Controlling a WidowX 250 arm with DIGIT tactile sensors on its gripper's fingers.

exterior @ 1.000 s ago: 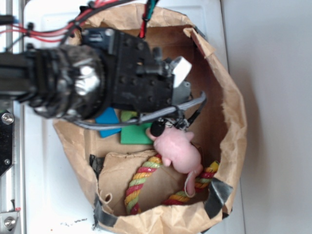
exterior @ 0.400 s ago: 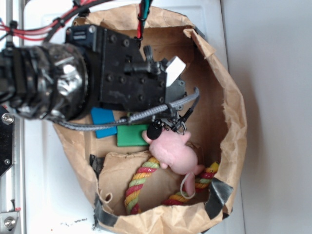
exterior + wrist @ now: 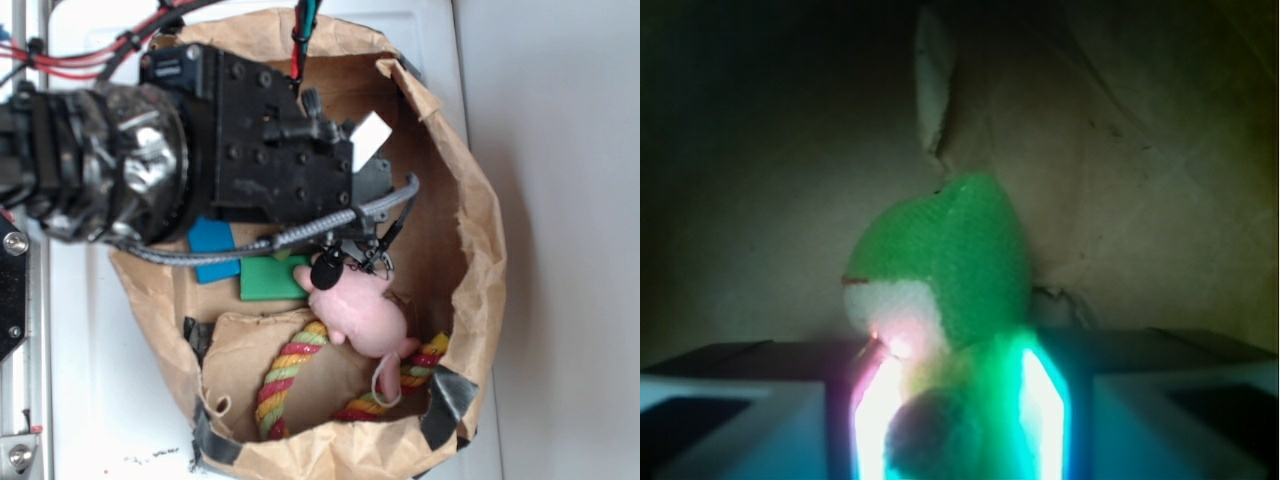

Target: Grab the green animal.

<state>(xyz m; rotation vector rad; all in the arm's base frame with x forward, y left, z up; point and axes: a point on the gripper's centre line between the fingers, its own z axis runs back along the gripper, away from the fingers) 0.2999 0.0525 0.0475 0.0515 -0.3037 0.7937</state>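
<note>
Green animal (image 3: 950, 270), a small plush toy, fills the centre of the wrist view. Its darker green head stands upright above the claw (image 3: 958, 420), with a white muzzle patch and thin red mouth line facing left. The fuzzy body runs down between the two glowing finger pads (image 3: 875, 420), so its long axis appears roughly vertical in this view, in line with the claw's reach. The pads sit against the body on both sides, lit pink on one side and green on the other; the claw looks closed around the toy's lower half, though how firm the grip is cannot be judged.

From the exterior view the toy itself is hidden under the black arm. The arm reaches into a brown paper bag (image 3: 470, 200) lying on a white surface (image 3: 560, 240). Just beside the claw's position lie a pink plush animal (image 3: 362, 312), a flat green block (image 3: 270, 280), a blue block (image 3: 213, 250) and a striped rope ring (image 3: 285, 375).

Judging from this, the grasp step seems to be under way or just made. A sensible next move would be a slow, straight lift, keeping the pads squeezed and clear of the pink plush and the bag wall.
</note>
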